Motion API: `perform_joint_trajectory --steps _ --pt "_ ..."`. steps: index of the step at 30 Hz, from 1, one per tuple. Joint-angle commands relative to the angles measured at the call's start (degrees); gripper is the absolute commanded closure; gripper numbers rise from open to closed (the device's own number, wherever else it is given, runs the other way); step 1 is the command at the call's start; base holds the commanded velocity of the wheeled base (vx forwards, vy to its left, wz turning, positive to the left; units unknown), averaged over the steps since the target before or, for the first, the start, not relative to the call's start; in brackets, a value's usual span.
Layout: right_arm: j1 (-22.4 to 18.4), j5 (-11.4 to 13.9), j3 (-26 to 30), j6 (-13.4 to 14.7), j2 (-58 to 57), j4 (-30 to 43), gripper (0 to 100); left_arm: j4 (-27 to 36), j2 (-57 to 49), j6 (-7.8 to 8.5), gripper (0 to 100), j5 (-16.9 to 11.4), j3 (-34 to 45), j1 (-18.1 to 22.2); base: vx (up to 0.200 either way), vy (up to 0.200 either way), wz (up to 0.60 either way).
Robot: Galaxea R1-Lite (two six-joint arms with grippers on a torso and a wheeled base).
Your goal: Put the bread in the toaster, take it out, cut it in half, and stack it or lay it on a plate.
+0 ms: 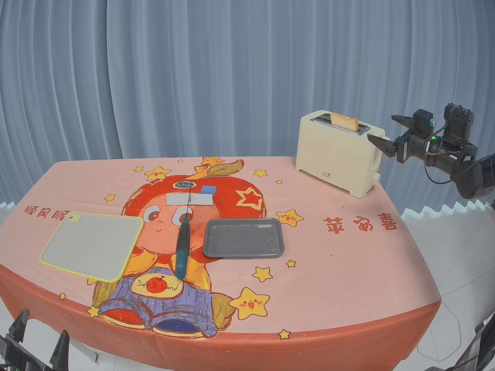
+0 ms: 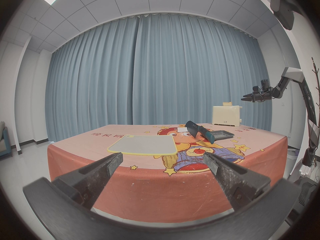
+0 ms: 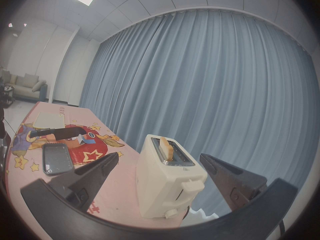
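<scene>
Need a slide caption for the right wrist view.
Open right tool faces the toaster, bread sticking up from it.

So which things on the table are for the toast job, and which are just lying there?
For the job: bread, toaster, knife, cutting board, grey tray.
Just lying there: white strip, small blue piece.

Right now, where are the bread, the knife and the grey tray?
bread [image 1: 344, 122], head view: middle of the slice.
knife [image 1: 181, 253], head view: middle of its handle.
grey tray [image 1: 243, 238], head view: its bare floor.
</scene>
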Motion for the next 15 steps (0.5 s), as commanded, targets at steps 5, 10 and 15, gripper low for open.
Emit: perform_joint_trajectory --steps 5,10,15 --pt "0.05 0.51 -8.85 -1.04 8.61 0.46 0 -0.01 0.09 -0.01 0 0.01 0.48 0.02 0.0 0.0 0.0" --pt "0.49 0.69 -13.33 -0.51 10.89 2.92 0 -0.01 0.09 -0.01 0 0.01 0.48 0.02 0.0 0.0 0.0" --pt "0.66 0.69 -21.06 0.37 14.23 8.99 0 -0.01 0.09 -0.01 0 0.01 0.48 0.02 0.0 0.0 0.0"
